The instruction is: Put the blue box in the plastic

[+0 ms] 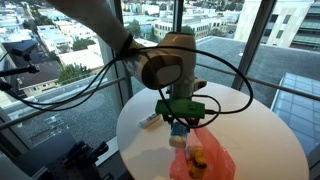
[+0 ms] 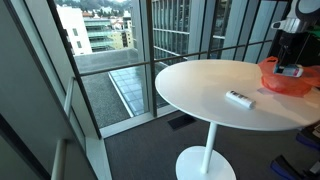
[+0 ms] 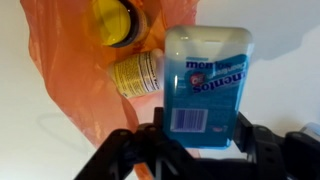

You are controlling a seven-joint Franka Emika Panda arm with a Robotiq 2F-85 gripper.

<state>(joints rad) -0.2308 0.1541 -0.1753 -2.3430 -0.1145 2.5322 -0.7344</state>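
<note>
While the blue box (image 3: 207,80) hangs clamped between the jaws of the end effector (image 3: 203,135), the carry looks nearly over, and I judge that the release is what remains.

Reading the wrist view from the left, the orange plastic bag (image 3: 62,75) spreads on the white table (image 3: 20,120). A yellow-capped jar (image 3: 118,15) and a pale bottle (image 3: 140,72) lie in or on it. The box covers the bag's right-hand edge, with bare table showing beyond.

The next move probably calls for a small shift toward the bag's middle and a lowering before the jaws part. Otherwise the box could land on the rim or knock the bottle.

In an exterior view, a small white device (image 1: 148,120) lies on the table to the left, apart from the bag, and the end effector hovers just above the plastic.

The table is round and white on a single pedestal (image 2: 208,150). Tall windows (image 2: 110,60) surround it, with city buildings beyond the glass.
</note>
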